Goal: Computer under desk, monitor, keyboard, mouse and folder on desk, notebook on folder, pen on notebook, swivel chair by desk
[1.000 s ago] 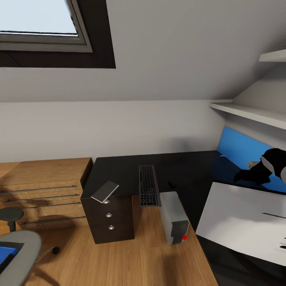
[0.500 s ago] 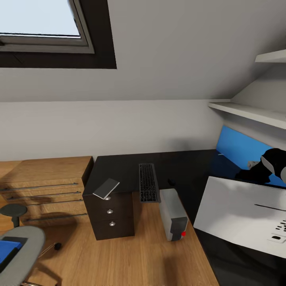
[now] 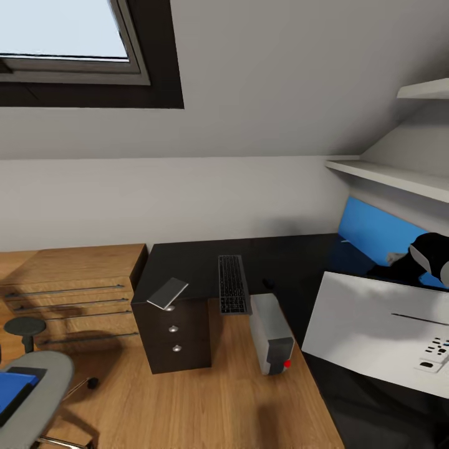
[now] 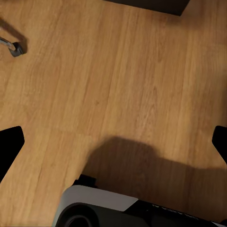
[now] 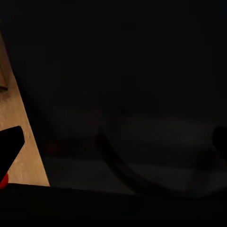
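1. Step: prob backing away from desk [image 3: 293,262]; left gripper [image 4: 113,142] open, empty; right can't tell
2. Keyboard [image 3: 232,284] on desk, overhanging edge; computer [image 3: 272,333] beside desk
3. Next: fetch folder [image 3: 12,390] off swivel chair [image 3: 34,399], near desk

Attic room of a home, fitted as a study corner: sloping ceiling with skylight [image 3: 65,37], wooden floor [image 3: 206,405], black desk [image 3: 199,265] with keyboard [image 3: 232,284], swivel chair [image 3: 31,393], oak chest of drawers [image 3: 68,293], wall shelves [image 3: 386,178].
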Tool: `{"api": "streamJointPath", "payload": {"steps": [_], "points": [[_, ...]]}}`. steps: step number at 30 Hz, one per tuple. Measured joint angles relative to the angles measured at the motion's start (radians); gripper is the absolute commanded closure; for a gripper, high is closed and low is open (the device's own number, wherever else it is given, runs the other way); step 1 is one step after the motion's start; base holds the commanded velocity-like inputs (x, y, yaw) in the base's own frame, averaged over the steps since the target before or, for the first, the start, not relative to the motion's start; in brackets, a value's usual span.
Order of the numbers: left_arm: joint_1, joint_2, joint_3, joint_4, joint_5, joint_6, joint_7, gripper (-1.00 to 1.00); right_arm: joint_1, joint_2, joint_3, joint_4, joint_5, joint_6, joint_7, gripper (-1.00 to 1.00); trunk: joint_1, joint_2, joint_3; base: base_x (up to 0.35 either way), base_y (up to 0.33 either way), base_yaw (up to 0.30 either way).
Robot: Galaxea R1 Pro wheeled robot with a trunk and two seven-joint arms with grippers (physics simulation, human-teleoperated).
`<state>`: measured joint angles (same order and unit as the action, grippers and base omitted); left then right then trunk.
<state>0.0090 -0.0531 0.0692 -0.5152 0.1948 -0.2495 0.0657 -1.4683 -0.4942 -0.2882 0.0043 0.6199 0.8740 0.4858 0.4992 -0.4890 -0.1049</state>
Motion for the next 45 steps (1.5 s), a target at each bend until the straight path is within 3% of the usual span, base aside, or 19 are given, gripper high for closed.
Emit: {"api": "streamJointPath", "payload": {"steps": [16,45], "points": [[0.0,0.0,-0.001,0.0,-0.001,0.0,-0.006,-1.0,0.0,0.0,0.002,-0.004,0.001,-0.035,0.096,-1.0,0.0,0.0,0.0,-0.064,0.055,0.0],[0.0,0.0,-0.002,0.0,-0.001,0.0,-0.005,-1.0,0.0,0.002,0.004,0.001,0.002,-0.038,0.13,-1.0,0.0,0.0,0.0,-0.041,0.0,0.0]]}}
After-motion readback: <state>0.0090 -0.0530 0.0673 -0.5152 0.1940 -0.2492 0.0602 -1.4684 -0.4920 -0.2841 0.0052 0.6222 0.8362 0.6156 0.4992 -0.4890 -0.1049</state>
